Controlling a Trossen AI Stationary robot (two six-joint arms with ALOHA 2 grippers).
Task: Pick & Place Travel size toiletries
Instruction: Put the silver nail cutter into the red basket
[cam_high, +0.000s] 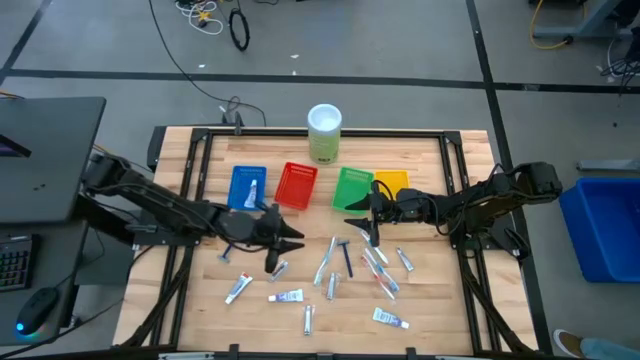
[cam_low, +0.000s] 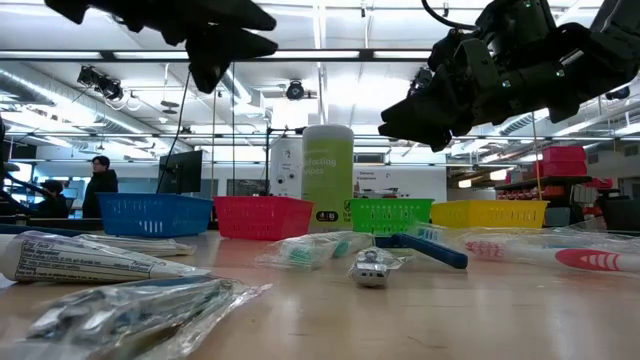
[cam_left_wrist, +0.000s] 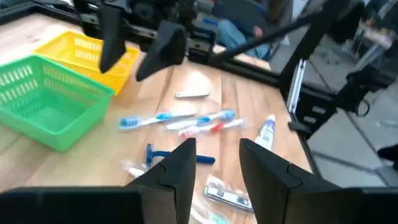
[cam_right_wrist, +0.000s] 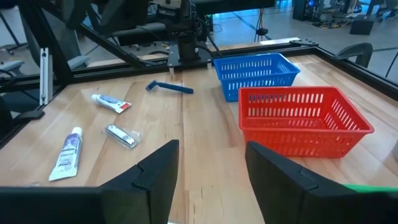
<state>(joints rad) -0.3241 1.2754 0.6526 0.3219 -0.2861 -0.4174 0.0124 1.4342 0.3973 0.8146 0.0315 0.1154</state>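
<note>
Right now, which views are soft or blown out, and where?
Low view: ceiling lights glare behind both arms, which read as silhouettes; the nearest wrapped tube is blurred, while the trays are sharper. Left wrist view: soft all over, toothbrushes smeared. Right wrist view: crisp on the red tray. High view: even light, little shadow.

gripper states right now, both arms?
Left gripper: open, empty, above the table.
Right gripper: open, empty, above the table.

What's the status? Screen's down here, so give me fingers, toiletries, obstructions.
Left gripper and right gripper both open, empty, above the table. Toiletries scattered on the wood; one tube in the blue tray. Nothing blocking.
</note>
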